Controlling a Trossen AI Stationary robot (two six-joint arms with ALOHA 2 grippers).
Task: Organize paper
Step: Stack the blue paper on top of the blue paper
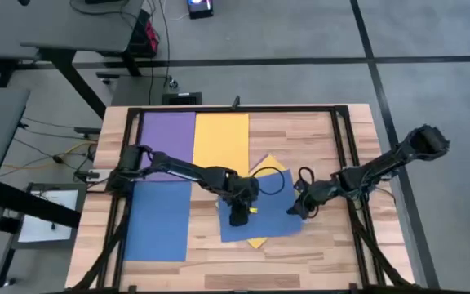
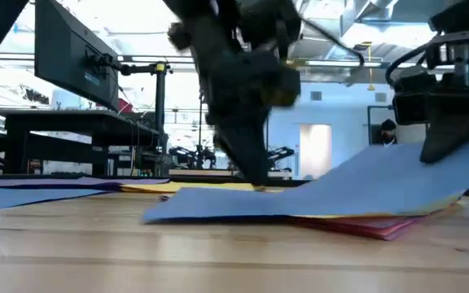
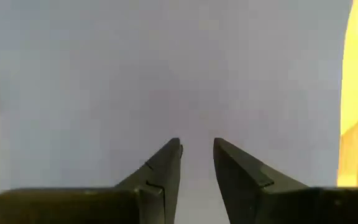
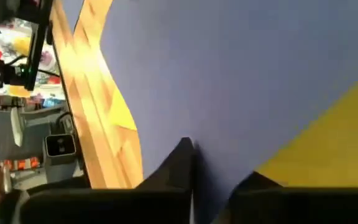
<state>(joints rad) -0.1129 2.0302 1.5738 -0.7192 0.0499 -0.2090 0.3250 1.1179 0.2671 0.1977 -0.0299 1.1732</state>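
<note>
Purple paper point(image 1: 168, 144) and yellow paper point(image 1: 221, 140) lie flat at the table's far left. Another blue sheet point(image 1: 158, 220) lies at the near left. In the middle is a loose pile. Its top blue sheet point(image 1: 261, 214) covers a yellow sheet point(image 1: 269, 166) and a red-pink sheet point(image 2: 381, 230). My left gripper point(image 1: 239, 216) points down on the top blue sheet's left part, its fingers a narrow gap apart. My right gripper point(image 1: 299, 206) is shut on that sheet's right edge. My left gripper comes from above, and its fingertips point(image 3: 174, 149) stand on the top blue sheet's face point(image 3: 197, 93), left of its middle. That part of the sheet point(image 2: 218, 203) lies flat on the pile. My right gripper pinches the top blue sheet's right edge point(image 4: 213, 155) between its two fingers, a single layer, coming from the table's right. That edge point(image 2: 430, 167) is lifted, and the sheet slopes down to the left onto the pile.
A black frame point(image 1: 235, 109) runs around the table top, with a rail point(image 1: 351, 163) on the right. Bare wood lies at the far right point(image 1: 300, 135) and along the near edge point(image 1: 243, 273). A black cable loop point(image 1: 304, 175) hangs by my right gripper.
</note>
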